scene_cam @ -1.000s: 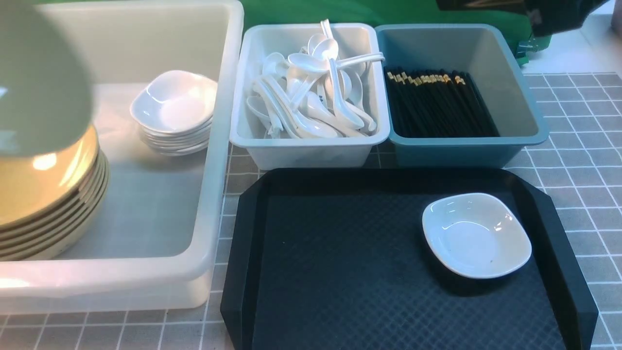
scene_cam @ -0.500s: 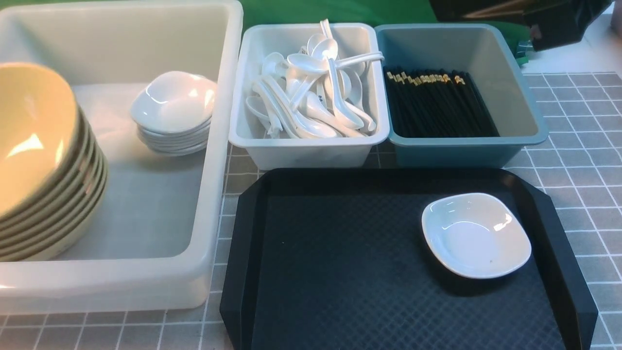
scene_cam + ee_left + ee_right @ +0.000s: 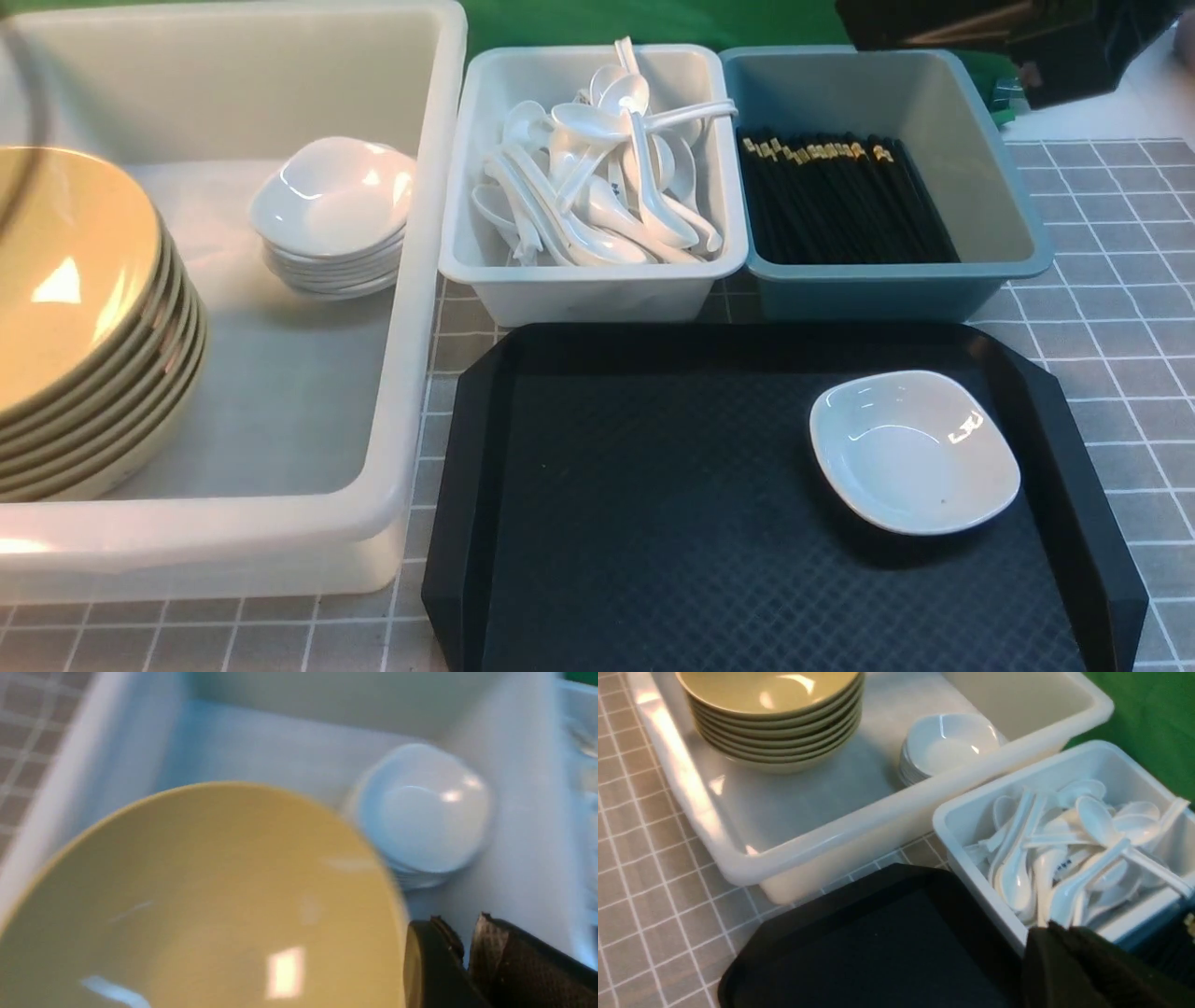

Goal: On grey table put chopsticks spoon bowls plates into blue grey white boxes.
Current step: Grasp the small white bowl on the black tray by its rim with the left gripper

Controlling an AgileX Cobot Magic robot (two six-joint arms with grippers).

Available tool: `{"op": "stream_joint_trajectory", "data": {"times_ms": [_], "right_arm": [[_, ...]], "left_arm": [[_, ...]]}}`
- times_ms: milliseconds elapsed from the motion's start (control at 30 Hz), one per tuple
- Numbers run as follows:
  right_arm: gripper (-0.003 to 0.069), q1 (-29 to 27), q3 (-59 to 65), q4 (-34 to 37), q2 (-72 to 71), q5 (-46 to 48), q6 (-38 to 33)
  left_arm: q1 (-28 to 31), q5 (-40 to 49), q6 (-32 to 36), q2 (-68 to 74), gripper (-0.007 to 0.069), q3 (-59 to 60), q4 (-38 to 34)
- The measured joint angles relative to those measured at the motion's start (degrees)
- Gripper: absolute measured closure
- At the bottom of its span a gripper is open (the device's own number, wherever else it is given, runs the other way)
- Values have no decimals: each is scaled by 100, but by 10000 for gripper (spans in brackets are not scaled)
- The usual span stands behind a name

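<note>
One plate (image 3: 913,452) waits on the near black tray (image 3: 653,523); bowls (image 3: 75,280) nest, saving room, in the left white box (image 3: 417,280). There the left gripper (image 3: 462,927) hangs barely parted, empty; the right gripper (image 3: 1064,942) is closed, empty.

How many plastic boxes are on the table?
3. The big white box sits left, the grey-white box of spoons in the middle, the blue box of chopsticks right. None looks hidden.

A grey tiled table (image 3: 1102,280) carries a large milky white box (image 3: 425,280), a pale grey-white box (image 3: 597,299), a teal-blue box (image 3: 868,299) and a black tray (image 3: 653,513).
</note>
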Motion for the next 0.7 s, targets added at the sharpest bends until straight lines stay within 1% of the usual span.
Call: {"op": "stream_joint_trajectory", "data": {"times_ms": [100,133,200,233,267,300,333,367,400,500,567,600,667,700], "right_arm": [[590,0,31,-591,0,87,616],[590,0,49,-685,-6,100,708],[590,0,353,-1356,-101,208,1309],[590,0,390,-1410,-132,214,1417],[590,0,684,-1768,-263,228,1763],[590,0,919,-2007,-384,270,1989],[590,0,1209,-2262,-562,326,2225],[590,0,1255,-2302,-595,354,2262],[590,0,1601,-2549,-833,452,2489],[590,0,2072,-2901,-1373,695,2768],[590,0,2310,-2983,-1699,916,2810],[590,0,2330,-2989,-1728,932,2818],[590,0,2501,-2997,-2037,1118,2884],[590,0,2536,-3001,-2139,1172,2887]], "left_arm": [[-1402,21,-283,58,531,-28,227],[-1591,15,-355,87,531,-28,285],[-2714,-146,-765,379,531,-28,759],[-2804,-191,-839,446,530,-28,804],[-3502,-329,-1029,711,529,-28,1075],[-3979,-522,-1250,972,528,-28,1302],[-4334,-674,-1411,1212,526,-38,1417],[-4399,-702,-1443,1261,526,-41,1433],[-4801,-875,-1632,1627,518,-102,1524],[-5397,-1062,-1835,2433,474,-461,1529],[-5714,-1116,-1851,3076,419,-904,1529],[-5738,-1124,-1851,3135,405,-948,1529],[-5989,-1157,-1851,3858,314,-1489,1529],[-6039,-1156,-1851,4066,282,-1714,1533]]}}
